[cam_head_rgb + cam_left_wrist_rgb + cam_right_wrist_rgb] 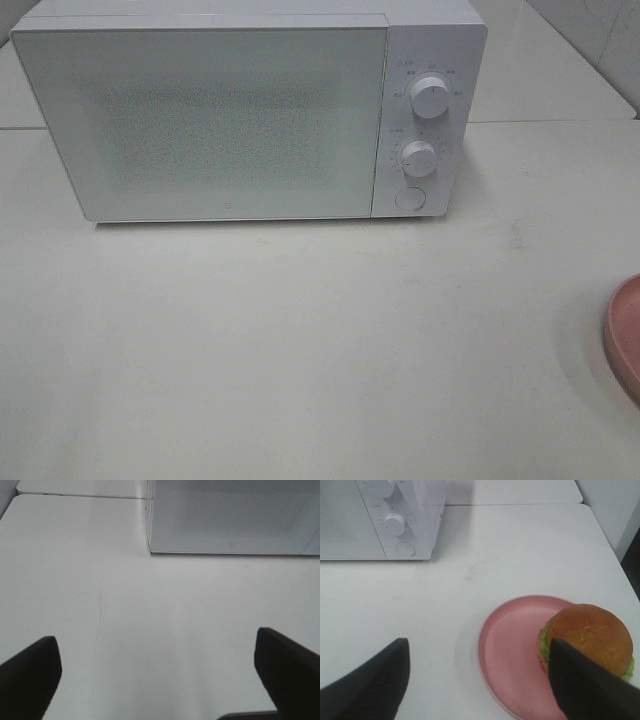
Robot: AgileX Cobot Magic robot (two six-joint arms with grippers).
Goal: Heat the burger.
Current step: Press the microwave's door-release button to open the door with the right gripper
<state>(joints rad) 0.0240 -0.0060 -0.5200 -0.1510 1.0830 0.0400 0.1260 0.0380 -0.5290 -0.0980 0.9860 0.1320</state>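
Pretty bright, flat light all over, so the white bench (pixel 300 350) looks washed out and kinda hazy. Faint soft shadow under the microwave (pixel 200 120). Left gripper (pixel 155 640) is dark and blurry up close.

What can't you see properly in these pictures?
- Round pink plate: high view's right edge cuts it off; no burger there.
- Tall golden-brown-bun burger: right wrist view, partly behind a dark finger of the right gripper.
- White microwave: shut speckled door hides its inside.
- Dial labels: high view, too small to read.
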